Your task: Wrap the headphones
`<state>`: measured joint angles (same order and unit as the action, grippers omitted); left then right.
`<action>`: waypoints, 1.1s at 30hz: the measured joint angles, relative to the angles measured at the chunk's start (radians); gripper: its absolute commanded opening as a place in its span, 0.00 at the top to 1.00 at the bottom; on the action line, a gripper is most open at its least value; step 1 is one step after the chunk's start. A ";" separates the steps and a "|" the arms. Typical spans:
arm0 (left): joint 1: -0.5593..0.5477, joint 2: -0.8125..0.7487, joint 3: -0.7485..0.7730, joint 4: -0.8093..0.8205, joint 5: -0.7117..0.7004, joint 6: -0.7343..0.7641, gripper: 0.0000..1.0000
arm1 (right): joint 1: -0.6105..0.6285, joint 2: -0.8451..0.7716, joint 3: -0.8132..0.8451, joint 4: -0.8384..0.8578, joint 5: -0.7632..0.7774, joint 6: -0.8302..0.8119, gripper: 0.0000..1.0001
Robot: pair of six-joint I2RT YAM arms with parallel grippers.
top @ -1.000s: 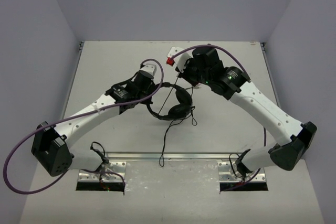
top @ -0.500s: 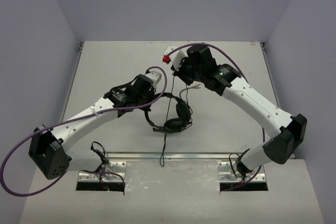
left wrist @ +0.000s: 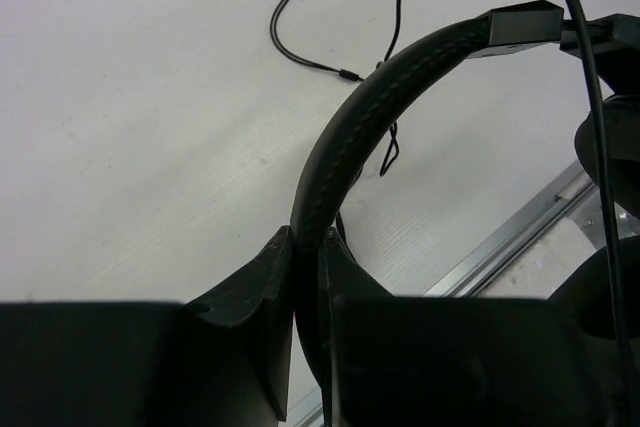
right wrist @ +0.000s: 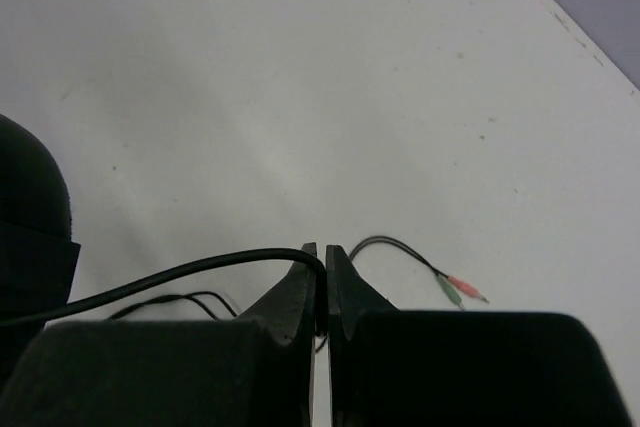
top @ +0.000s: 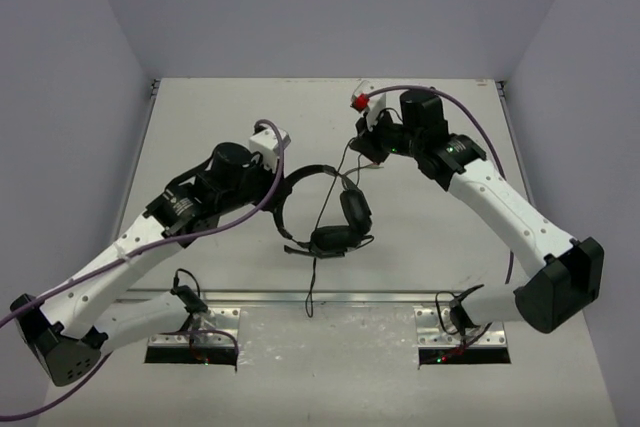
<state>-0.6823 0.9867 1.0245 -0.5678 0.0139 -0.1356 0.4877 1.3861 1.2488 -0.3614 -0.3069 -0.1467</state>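
The pale table carried both arms, the left arm reaching in from the near left and the right arm from the near right. The headphones hung in the air over the middle of the table between them, with the two earcups on the near side and the headband arching toward the left. The left gripper had its fingers clamped on that headband, one on each side of it. The right gripper, farther back, had its fingers pinched together on the thin dark cable, which ran off toward the earcup. The pink and green plugs lay on the table just beside that gripper.
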 measured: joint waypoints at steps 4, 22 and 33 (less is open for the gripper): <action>0.000 -0.035 0.012 -0.015 0.039 -0.002 1.00 | -0.005 -0.073 -0.092 0.134 -0.112 0.054 0.99; 0.000 -0.083 0.232 -0.034 0.078 -0.013 1.00 | -0.009 -0.091 -0.282 0.516 -0.346 0.322 0.73; 0.000 -0.016 0.417 -0.075 0.022 -0.074 1.00 | -0.008 0.116 -0.336 0.964 -0.461 0.603 0.45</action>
<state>-0.6827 0.9707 1.4414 -0.6426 0.0360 -0.2096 0.4793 1.5017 0.9131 0.6022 -0.7677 0.4561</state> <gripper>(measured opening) 0.086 0.527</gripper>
